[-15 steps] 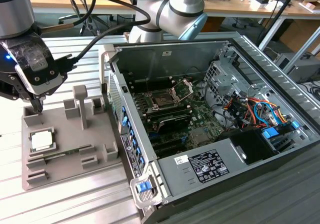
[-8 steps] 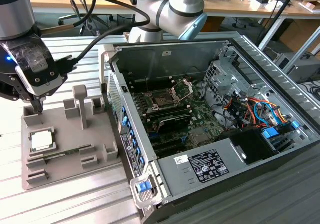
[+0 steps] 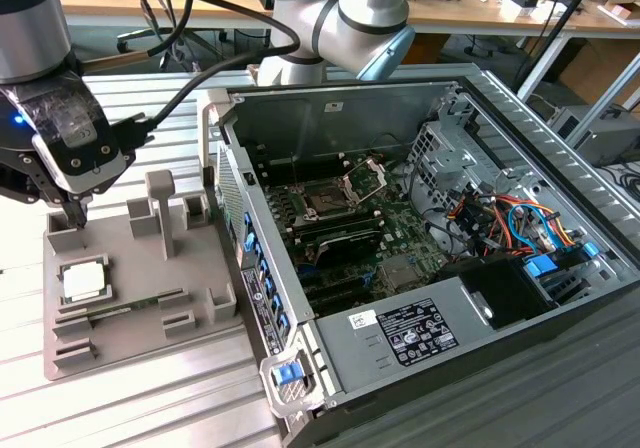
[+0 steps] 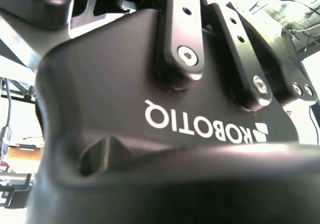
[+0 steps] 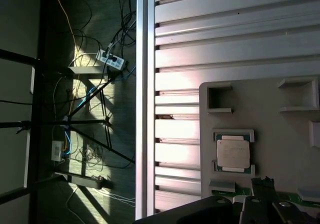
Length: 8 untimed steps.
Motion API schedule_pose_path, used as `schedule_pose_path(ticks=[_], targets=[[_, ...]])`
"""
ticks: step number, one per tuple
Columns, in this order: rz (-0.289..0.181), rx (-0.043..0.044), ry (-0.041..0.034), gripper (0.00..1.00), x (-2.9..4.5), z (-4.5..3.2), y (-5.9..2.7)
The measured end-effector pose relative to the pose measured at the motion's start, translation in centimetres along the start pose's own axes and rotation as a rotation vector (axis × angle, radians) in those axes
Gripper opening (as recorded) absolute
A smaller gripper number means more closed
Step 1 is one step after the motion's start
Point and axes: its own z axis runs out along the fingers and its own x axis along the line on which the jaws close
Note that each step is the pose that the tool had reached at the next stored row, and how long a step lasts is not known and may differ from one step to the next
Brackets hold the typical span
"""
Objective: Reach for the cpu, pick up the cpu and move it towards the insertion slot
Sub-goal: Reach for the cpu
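end effector (image 3: 77,211) at exterior view's left, over grey tray (image 3: 140,343), carrying nothing, shut | cpu (image 3: 84,281) flat in tray pocket, near it | likely light, stiff, fragile: take by opposite rims | insertion slot (image 3: 328,203) well right

**Robot arm, exterior view.** At ten o'clock, a silver-grey tube (image 3: 28,13) with a dark band meets a wrist block (image 3: 75,138) of black and clear plastic. The block is dotted with small screws and has a blue light (image 3: 15,120) on its edge. The black gripper (image 3: 76,211) tapers below the block. At twelve o'clock, rounded pale grey joints (image 3: 300,8) carry light blue caps (image 3: 388,56). Thick black cables (image 3: 215,8) loop between tube and joints.

**Second wrist view.** The matt black housing (image 4: 110,94) bears white lettering (image 4: 205,126). Glossy black links (image 4: 182,29) are fastened with silver hex-socket screws (image 4: 187,56).

**First wrist view.** A black linkage (image 5: 260,206) shows small screw heads.
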Motion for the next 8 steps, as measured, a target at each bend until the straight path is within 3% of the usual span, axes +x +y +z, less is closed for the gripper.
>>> schedule_pose_path(ticks=[8], targets=[[0.000, 0.0000, 0.0001, 0.11, 0.00, 0.16, 0.00]])
